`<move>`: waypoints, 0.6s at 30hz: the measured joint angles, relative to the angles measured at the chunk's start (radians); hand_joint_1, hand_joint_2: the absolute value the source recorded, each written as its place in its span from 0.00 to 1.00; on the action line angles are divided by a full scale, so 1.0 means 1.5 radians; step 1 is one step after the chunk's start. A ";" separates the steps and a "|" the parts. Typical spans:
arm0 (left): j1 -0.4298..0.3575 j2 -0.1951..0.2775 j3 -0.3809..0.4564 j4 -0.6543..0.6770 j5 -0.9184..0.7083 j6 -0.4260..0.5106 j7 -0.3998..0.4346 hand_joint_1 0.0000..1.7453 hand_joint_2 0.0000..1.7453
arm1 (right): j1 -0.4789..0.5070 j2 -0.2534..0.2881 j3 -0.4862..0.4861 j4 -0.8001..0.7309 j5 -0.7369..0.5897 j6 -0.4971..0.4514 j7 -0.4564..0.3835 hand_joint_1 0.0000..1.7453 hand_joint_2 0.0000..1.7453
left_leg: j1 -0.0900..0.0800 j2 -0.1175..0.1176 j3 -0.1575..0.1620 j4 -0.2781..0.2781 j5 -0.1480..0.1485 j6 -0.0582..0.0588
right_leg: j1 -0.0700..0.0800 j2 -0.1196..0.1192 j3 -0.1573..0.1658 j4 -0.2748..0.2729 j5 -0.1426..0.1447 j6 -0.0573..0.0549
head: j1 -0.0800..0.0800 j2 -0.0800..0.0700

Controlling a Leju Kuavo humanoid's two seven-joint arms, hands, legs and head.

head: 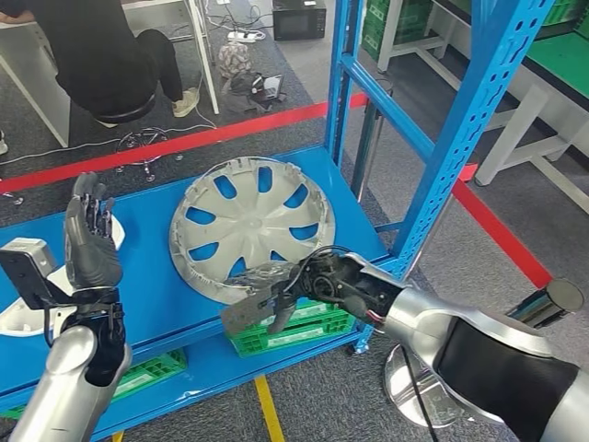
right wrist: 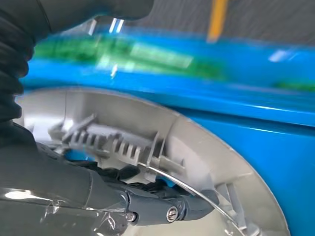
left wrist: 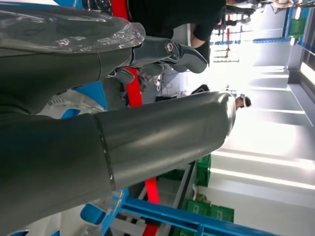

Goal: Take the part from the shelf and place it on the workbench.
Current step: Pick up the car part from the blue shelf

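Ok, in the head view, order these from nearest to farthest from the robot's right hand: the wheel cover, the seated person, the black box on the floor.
From the right hand:
1. Wheel cover, on the blue shelf, at the hand.
2. Seated person, top left.
3. Black box, on the floor, top centre.

The head view is bright and even, with soft shadows and a shiny glint on the silver right arm (head: 486,341) at the lower right. The left wrist view is washed out white on its right side — strong glare. The right wrist view is smeared — the blue shelf (right wrist: 260,123) looks streaky and fuzzy.
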 joint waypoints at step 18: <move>0.009 0.001 0.000 0.000 0.000 0.012 -0.010 0.00 0.00 | -0.002 0.006 0.063 0.000 0.219 -0.137 -0.063 0.00 1.00 | 0.001 0.000 0.002 0.000 0.000 0.000 | 0.000 0.000 0.002 0.000 0.000 0.000 | 0.000 0.000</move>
